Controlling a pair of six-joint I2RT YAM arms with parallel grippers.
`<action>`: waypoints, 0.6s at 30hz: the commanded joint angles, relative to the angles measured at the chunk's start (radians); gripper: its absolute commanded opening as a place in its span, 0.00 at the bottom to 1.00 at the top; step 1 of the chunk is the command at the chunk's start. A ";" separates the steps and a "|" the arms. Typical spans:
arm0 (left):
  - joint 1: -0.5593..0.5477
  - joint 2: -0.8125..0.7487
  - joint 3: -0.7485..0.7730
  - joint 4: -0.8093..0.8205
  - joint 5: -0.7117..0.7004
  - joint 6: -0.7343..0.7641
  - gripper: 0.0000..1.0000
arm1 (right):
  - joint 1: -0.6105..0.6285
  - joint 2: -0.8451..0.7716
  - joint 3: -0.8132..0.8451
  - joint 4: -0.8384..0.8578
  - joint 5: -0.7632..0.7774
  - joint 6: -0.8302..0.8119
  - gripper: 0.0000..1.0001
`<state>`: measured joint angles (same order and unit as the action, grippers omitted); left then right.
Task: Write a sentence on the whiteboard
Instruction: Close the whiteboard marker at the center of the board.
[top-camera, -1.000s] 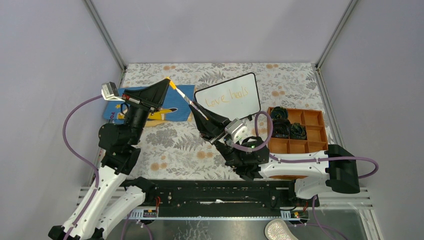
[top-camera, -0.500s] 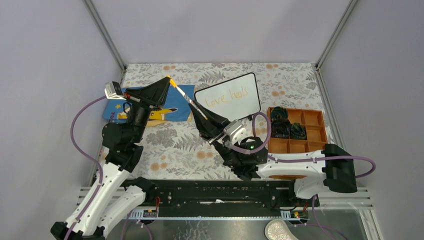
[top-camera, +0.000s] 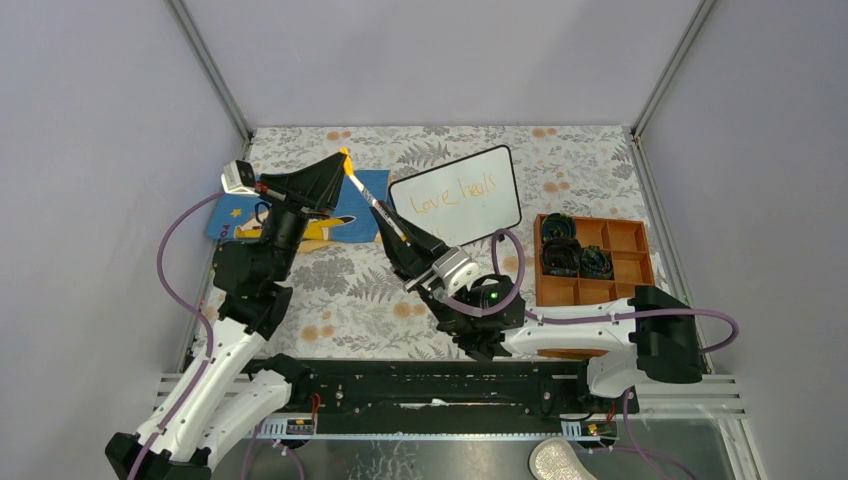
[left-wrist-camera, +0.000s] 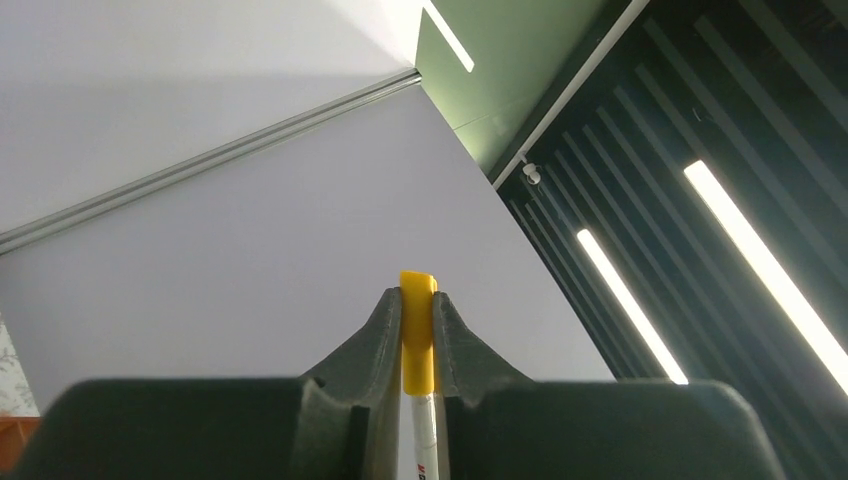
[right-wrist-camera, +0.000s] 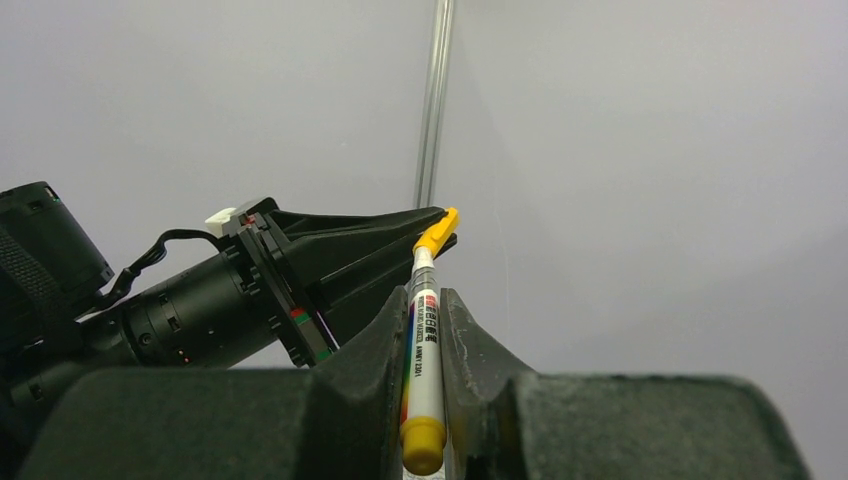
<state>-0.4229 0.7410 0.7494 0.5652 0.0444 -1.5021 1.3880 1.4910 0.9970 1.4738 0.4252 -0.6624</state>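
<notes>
The whiteboard (top-camera: 462, 200) lies at the back middle of the table, and the sentence (top-camera: 455, 193) on it reads "Love heals" in thin orange writing. Both grippers hold one white marker (top-camera: 378, 207) above the table, left of the board. My left gripper (top-camera: 343, 167) is shut on its yellow cap (left-wrist-camera: 418, 330), which pokes out past the fingertips. My right gripper (top-camera: 397, 228) is shut on the marker's barrel (right-wrist-camera: 425, 350), whose yellow rear end shows near the camera. In the right wrist view the cap (right-wrist-camera: 438, 232) sits at the barrel's far end, in the left gripper's tips.
A blue mat (top-camera: 232, 224) with a yellow cartoon figure lies under the left arm. An orange compartment tray (top-camera: 612, 262) at the right holds dark round things (top-camera: 565, 255). Grey walls with metal posts (top-camera: 210, 70) close in the floral table (top-camera: 350, 300).
The left arm has swung a little to the right and the right arm has shifted left. The marker stays gripped between both, tilted slightly steeper.
</notes>
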 joint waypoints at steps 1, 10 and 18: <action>-0.010 -0.008 -0.001 0.026 0.091 -0.007 0.00 | 0.002 0.007 0.064 0.092 -0.018 -0.033 0.00; -0.010 -0.030 -0.001 -0.008 0.066 0.018 0.00 | 0.002 0.032 0.091 0.144 0.042 -0.084 0.00; -0.011 -0.046 0.002 -0.032 0.030 0.032 0.00 | 0.002 0.066 0.120 0.188 0.075 -0.131 0.00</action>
<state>-0.4248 0.7155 0.7494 0.5499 0.0311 -1.4967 1.3964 1.5501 1.0527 1.5249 0.4553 -0.7403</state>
